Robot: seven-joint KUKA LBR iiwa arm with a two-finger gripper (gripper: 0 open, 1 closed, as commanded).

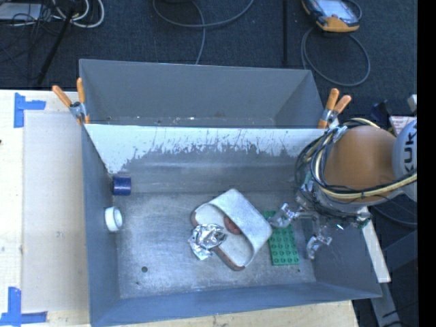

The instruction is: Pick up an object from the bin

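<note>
My gripper [300, 230] hangs at the right side of the bin, its metal fingers spread apart with nothing between them. Just left of and below it lies a flat green studded plate [283, 246], partly under the fingers' reach. A grey and white slipper with a brown sole [240, 228] lies in the middle of the bin, left of the green plate. A crumpled ball of silver foil [207, 240] rests against the slipper's left side.
A small blue cylinder [122, 185] sits at the left wall, and a white tape roll [113, 217] lies a little below it. The arm with its orange cover and cables stands over the bin's right rim.
</note>
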